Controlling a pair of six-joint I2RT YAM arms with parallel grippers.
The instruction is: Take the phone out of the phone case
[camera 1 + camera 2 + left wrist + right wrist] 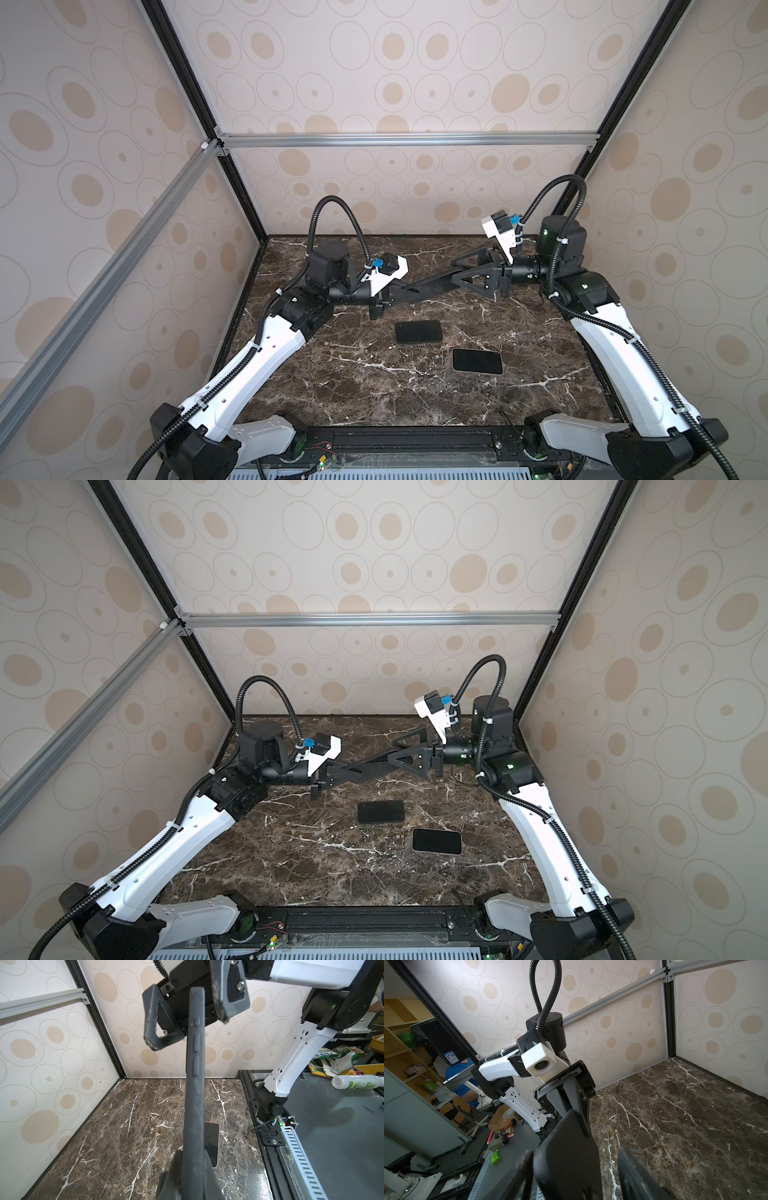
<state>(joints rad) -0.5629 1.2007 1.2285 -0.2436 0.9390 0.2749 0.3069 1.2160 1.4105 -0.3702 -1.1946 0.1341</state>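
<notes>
Beige-oval wallpaper (374, 62) lines the booth around a brown marble table (332, 395). Above the table's far half, a black phone case (434, 284) hangs in the air between the two arms. The left gripper (192, 1159) is clamped tight on one end. Edge-on in the left wrist view, the case shows three raised side buttons and no readable brand, and I cannot tell whether a phone sits inside it. The right gripper (575, 1153) straddles the other end with its jaws apart, one finger (523, 1169) just beside the case. A pink-edged phone (477, 361) lies screen-up on the marble near a dark slab (417, 331). Off the table, a green-labelled bottle (357, 1082) and a blue sign (451, 1057) are too blurred to read.
</notes>
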